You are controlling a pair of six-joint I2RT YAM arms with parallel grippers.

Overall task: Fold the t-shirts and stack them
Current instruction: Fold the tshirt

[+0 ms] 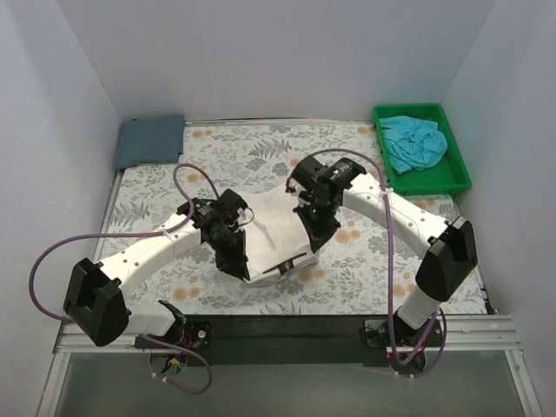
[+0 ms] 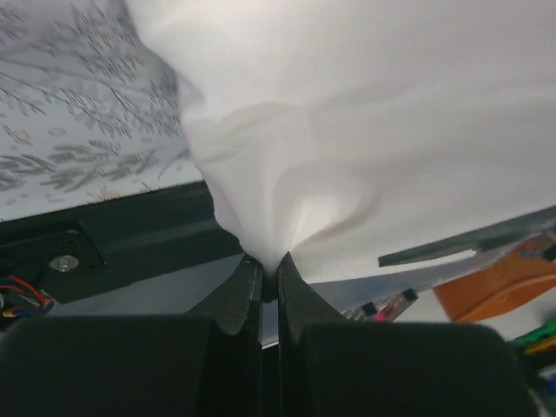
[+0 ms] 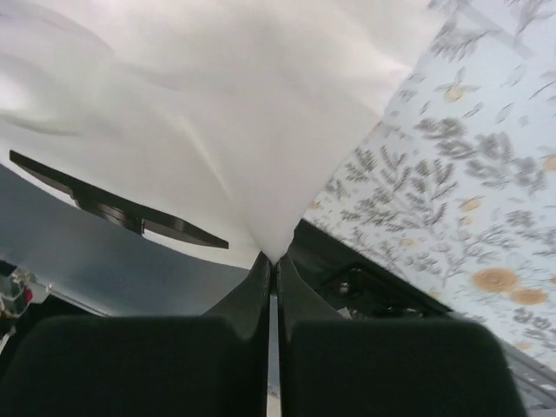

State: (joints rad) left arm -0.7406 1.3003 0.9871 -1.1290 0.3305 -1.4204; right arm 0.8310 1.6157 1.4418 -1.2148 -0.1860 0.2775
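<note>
Nothing readable in any of these, no words, numbers or logos. Closest thing is a small dark mark on the cream-white cloth t-shirt point(image 1: 271, 228), on the side of it towards the near edge of the floral-covered table point(image 1: 165, 200) in the top view. It's way too small to tell if it's lettering.

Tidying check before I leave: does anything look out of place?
Only the turquoise t-shirt, crumpled unfolded in the green bin at the far right. The blue-grey t-shirt lies folded far left; the left pincer and right pincer pinch the white t-shirt.
</note>
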